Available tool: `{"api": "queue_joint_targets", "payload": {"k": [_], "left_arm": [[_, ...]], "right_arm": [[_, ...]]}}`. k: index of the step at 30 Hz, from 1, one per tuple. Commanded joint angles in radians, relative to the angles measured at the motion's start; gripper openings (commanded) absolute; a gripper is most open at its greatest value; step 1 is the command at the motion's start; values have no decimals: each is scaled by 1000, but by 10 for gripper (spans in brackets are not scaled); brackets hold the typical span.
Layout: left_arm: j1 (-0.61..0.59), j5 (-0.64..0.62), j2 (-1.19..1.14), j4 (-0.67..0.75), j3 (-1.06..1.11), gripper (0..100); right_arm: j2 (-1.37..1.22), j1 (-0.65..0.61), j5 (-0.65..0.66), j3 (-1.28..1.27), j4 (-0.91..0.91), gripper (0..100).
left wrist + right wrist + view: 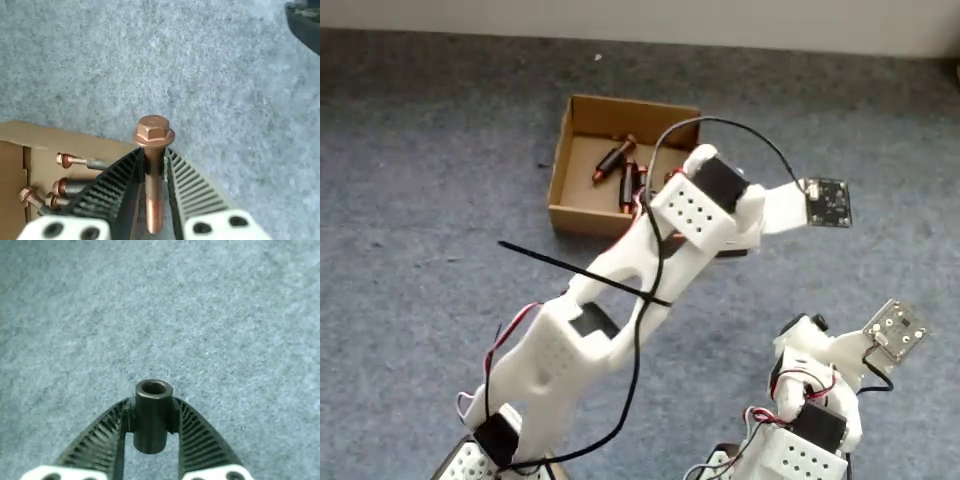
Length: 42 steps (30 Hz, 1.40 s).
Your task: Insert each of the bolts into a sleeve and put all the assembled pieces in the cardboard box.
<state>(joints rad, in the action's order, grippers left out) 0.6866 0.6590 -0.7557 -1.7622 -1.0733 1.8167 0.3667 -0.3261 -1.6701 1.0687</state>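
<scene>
High view shows the big grey carpet (420, 150) with the left arm (570, 340) stretched out to the near side of the cardboard box (560, 170). The right arm (810, 400) sits folded up, well apart from it.

The left gripper (153, 156) is pinched tight on a copper bolt (153, 175). The right gripper (152, 407) is pinched tight on a dark sleeve (151, 420), held over bare carpet.

I think the job now is to put this bolt into this sleeve. The two arms must come close first. The sleeve has its hole facing out past the fingertips, so that part is ready. The bolt is harder. Its fat head sticks out past the fingertips and its thin end lies back between the fingers. The thin end is the one that fits the hole, so the left arm may need to turn or hold the bolt another way. Line the two up straight, then push slowly. A tilted bolt could jam or slip out.

Counting, big to small:
- Two arms and one box.
- One sleeve and one bolt, each in a gripper.
- Finished pieces (75, 161) in the box: I count four bolt heads, and more may be hidden.
</scene>
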Motion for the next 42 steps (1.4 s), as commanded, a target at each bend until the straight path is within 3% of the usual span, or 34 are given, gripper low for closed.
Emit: {"api": "queue_joint_targets", "payload": {"k": [1,14,18,24,29,35,42], "left_arm": [[-15,-8,341,-3,248,5],[-21,-163,957,26,848,5],[-51,-204,1135,95,1036,6],[-125,-218,1394,212,1283,7],[-168,-222,1552,222,1399,7],[-185,-397,1687,216,1514,7],[-197,-534,1885,273,1684,7]], "right_arm": [[1,-4,9,-124,-25,4],[12,-4,3,-124,-31,4],[12,-12,8,-120,-36,4],[12,-25,9,-99,-188,4],[12,-139,8,-101,-214,4],[12,-334,3,-97,-219,4],[12,-526,6,-99,-351,4]]}}
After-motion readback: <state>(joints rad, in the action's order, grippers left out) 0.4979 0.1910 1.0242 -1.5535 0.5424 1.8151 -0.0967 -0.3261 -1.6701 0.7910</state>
